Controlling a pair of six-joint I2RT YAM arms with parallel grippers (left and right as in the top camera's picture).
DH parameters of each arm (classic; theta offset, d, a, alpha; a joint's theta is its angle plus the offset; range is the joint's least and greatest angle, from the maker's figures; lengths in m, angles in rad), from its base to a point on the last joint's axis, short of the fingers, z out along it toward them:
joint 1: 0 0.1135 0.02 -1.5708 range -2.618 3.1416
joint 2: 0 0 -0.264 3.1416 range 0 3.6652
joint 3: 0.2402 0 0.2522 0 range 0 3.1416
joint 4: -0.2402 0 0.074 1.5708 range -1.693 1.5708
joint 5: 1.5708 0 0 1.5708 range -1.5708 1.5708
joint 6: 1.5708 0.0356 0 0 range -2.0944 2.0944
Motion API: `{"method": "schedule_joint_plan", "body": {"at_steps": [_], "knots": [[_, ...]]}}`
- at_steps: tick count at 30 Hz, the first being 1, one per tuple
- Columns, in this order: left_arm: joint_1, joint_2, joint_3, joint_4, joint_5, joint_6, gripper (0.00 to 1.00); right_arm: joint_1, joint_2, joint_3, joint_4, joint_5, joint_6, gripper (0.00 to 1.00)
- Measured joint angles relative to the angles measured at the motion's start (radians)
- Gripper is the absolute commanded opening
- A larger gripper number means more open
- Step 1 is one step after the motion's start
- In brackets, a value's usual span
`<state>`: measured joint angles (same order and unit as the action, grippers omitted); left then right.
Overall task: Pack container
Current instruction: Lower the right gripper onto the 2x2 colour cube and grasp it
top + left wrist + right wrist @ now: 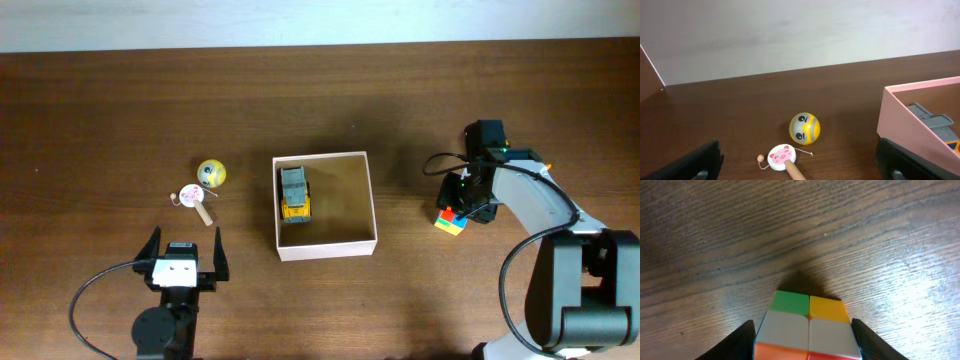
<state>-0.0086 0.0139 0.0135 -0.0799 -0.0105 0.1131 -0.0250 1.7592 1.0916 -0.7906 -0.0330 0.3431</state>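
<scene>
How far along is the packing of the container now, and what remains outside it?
Done: one toy truck lies inside the container. In hand: the right hand straddles the coloured cube, right of the container; whether it grips yet is unclear. Remaining: the cube, the yellow ball and the pig-face toy, both on the table near the open, empty left hand.

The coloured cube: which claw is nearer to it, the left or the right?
Right. The right claw is at the coloured cube, with one finger on each side of it. The left claw is far away, on the other side of the container.
</scene>
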Motion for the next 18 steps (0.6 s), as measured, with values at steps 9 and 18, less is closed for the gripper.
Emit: {"method": "schedule_joint_plan", "body": {"at_steps": [9, 18], "knots": [[0.0, 0.0, 0.0, 0.0, 0.0, 0.0, 0.99, 0.0, 0.0, 0.0, -0.019, 0.002, -0.059, 0.68], [0.0, 0.0, 0.0, 0.0, 0.0, 0.0, 0.99, 0.001, 0.0, 0.0, -0.054, 0.002, 0.053, 0.65]]}}
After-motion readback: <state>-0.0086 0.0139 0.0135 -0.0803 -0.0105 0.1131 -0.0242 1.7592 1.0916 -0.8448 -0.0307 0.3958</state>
